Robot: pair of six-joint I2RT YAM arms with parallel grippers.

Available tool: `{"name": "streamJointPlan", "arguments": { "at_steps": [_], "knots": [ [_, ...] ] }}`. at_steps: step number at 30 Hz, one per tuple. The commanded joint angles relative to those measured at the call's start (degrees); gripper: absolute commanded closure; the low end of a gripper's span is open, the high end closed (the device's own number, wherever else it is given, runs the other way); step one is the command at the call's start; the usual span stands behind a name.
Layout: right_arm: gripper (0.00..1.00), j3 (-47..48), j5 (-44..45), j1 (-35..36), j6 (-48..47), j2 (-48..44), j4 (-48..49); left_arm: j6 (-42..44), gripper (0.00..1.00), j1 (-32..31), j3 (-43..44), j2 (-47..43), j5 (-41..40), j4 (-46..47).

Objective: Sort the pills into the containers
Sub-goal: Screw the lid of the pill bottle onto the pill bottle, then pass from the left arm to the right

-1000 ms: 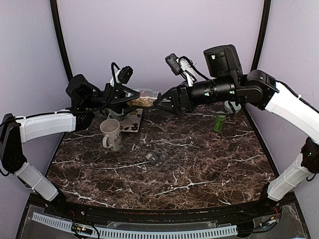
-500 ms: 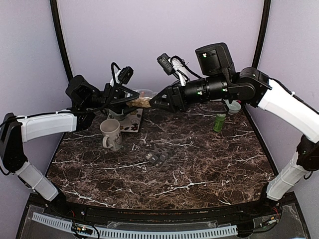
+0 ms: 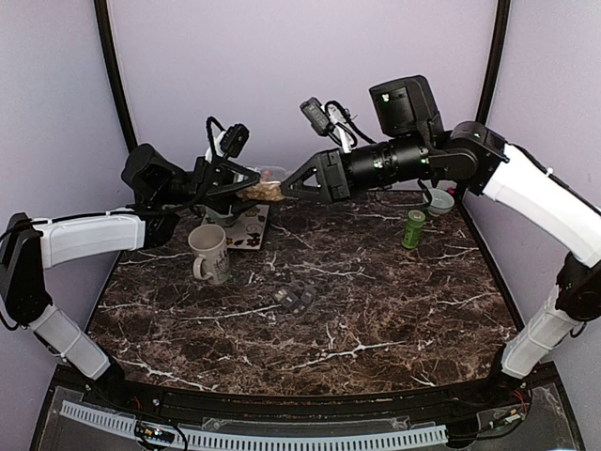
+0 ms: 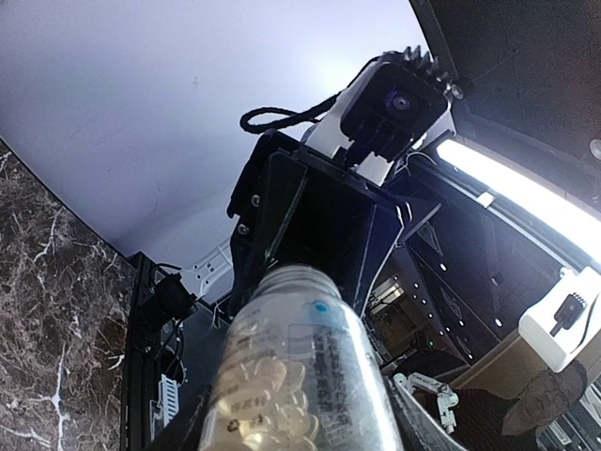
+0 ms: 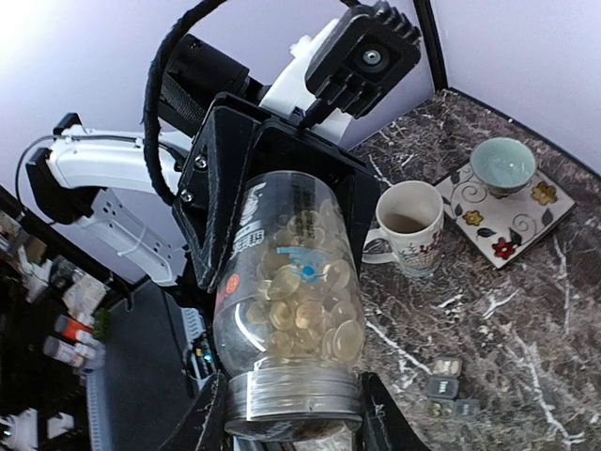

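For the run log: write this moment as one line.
left pincer: holds jar sideways, aloft | right pincer: closed on jar's lid end | pills: inside jar | containers: untouched

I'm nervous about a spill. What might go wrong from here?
The left hand holds the pill jar sideways in mid-air, away from the containers; once opened, pills may scatter across the table or into the mug. The right hand flanks only its threaded end, so a twist might slip.

Open marble lies along the near half of the table (image 3: 376,348). The mug (image 3: 208,252) and patterned tile (image 3: 252,233) crowd the far left, the containers (image 3: 295,299) sit mid-table, and a green bottle (image 3: 413,229) stands far right.
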Motion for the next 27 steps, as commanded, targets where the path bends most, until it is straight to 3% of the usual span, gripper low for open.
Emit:
{"name": "streamJointPlan", "arguments": {
  "at_steps": [1, 7, 16, 20, 27],
  "knots": [
    [1.0, 0.0, -7.7, -3.9, 15.5, 1.2, 5.8, 3.2, 1.0, -0.1, 0.0, -1.3, -1.0, 4.9],
    [1.0, -7.7, -17.2, -7.9, 36.3, 1.1, 16.0, 14.7, 1.0, -0.1, 1.3, -4.5, -3.2, -3.9],
    [1.0, -24.5, -25.0, -9.5, 65.2, -1.0, 40.5, 38.0, 1.0, -0.1, 3.9, -12.3, -8.9, -28.5],
    [1.0, -27.1, -24.8, -9.8, 71.3, -1.5, 45.6, 44.2, 1.0, -0.1, 3.5, -15.5, -12.3, -33.5],
    [1.0, -26.2, -25.0, -9.8, 73.5, -0.4, 48.7, 44.6, 1.0, -0.1, 2.9, -16.2, -12.8, -33.4]
  ]
}}
